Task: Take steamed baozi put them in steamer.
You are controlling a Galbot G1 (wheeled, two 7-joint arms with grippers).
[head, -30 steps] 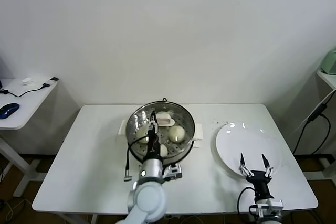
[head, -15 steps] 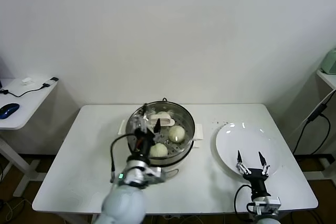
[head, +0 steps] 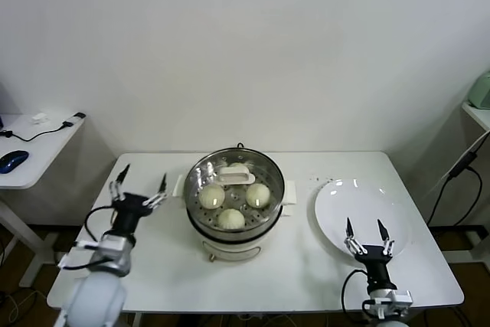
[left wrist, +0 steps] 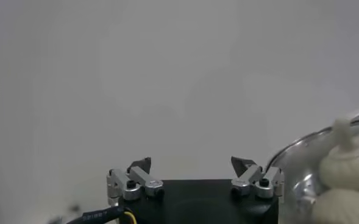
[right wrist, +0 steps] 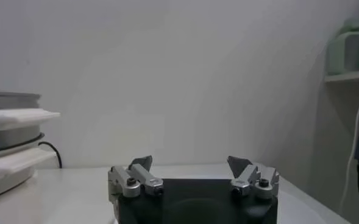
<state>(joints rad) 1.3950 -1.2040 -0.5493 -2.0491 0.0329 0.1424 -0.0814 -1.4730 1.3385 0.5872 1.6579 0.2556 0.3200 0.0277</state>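
Observation:
The steamer [head: 200, 223] stands mid-table, a shiny steel pot on a cream base. Three baozi lie on its perforated tray: left [head: 212, 194], right [head: 257, 194] and front [head: 230, 218]. Another baozi [head: 236, 168] shows at the back, partly behind a white oblong piece [head: 238, 178]. My left gripper [head: 138, 185] is open and empty, left of the steamer and apart from it. In the left wrist view the left gripper [left wrist: 192, 164] has the steamer's rim [left wrist: 301, 146] and two baozi [left wrist: 350, 170] to one side. My right gripper [head: 366, 230] is open and empty over the plate's front edge.
A flat white plate [head: 360, 204] lies right of the steamer, with nothing on it. The right wrist view shows the right gripper [right wrist: 190, 163] and the steamer's side [right wrist: 8, 146] farther off. A side desk [head: 31, 151] with a mouse stands to the left.
My left arm has drawn back from over the steamer to the table's left side, its gripper empty. The right gripper has barely moved.

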